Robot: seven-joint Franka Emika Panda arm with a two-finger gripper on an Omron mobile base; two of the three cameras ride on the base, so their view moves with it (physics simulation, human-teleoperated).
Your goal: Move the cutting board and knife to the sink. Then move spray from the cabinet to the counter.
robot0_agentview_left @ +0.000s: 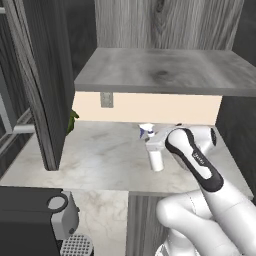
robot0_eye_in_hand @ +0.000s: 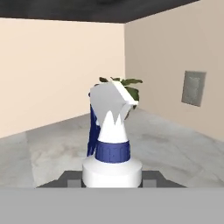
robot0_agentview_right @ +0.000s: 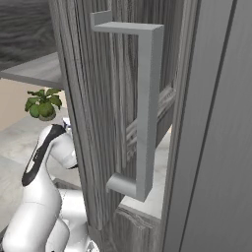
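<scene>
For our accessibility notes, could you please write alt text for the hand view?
The white spray with its blue collar stands upright between the gripper fingers, above the marbled counter. Behind it are a leafy plant and a wall outlet on the beige backsplash.

spray [robot0_eye_in_hand: 111, 151] base cut off by grey band; gripper [robot0_agentview_left: 156, 150] half hidden behind spray
</scene>
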